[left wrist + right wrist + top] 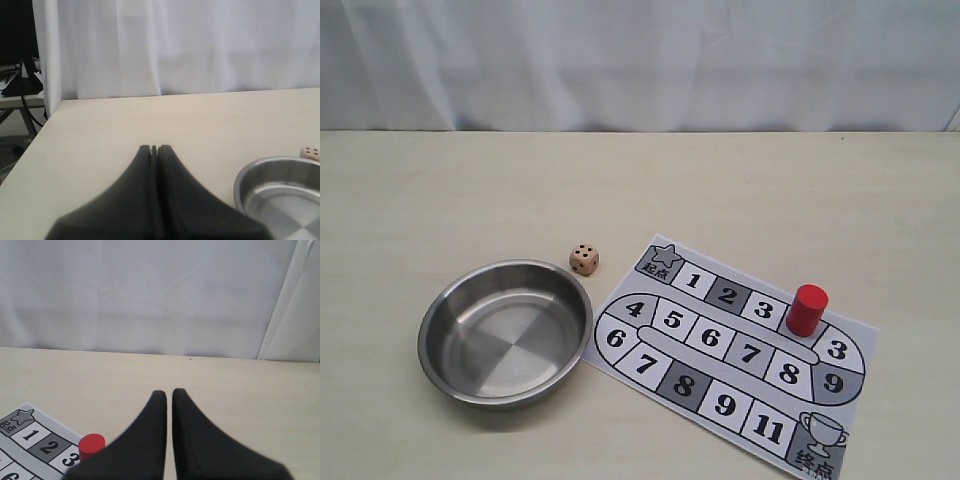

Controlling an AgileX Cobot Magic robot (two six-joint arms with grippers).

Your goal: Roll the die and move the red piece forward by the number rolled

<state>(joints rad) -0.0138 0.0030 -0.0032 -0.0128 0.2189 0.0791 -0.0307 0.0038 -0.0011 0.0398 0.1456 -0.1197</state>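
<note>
The die (584, 259) is a pale wooden cube lying on the table between the steel bowl (505, 330) and the board's star corner. It shows dimly past the bowl's rim in the left wrist view, die (311, 153). The red piece (808, 309) stands upright on the numbered board (709, 337), on the square just past the upper row's 3. The right wrist view catches the red piece (91, 445) beside its fingers. My left gripper (154, 148) is shut and empty over bare table. My right gripper (169, 391) is slightly open, holding nothing. Neither gripper shows in the exterior view.
The round steel bowl (250, 175) is empty and sits at the front left, touching the board's left edge. The paper board (30, 435) lies flat at the front right. White curtains close off the table's far edge.
</note>
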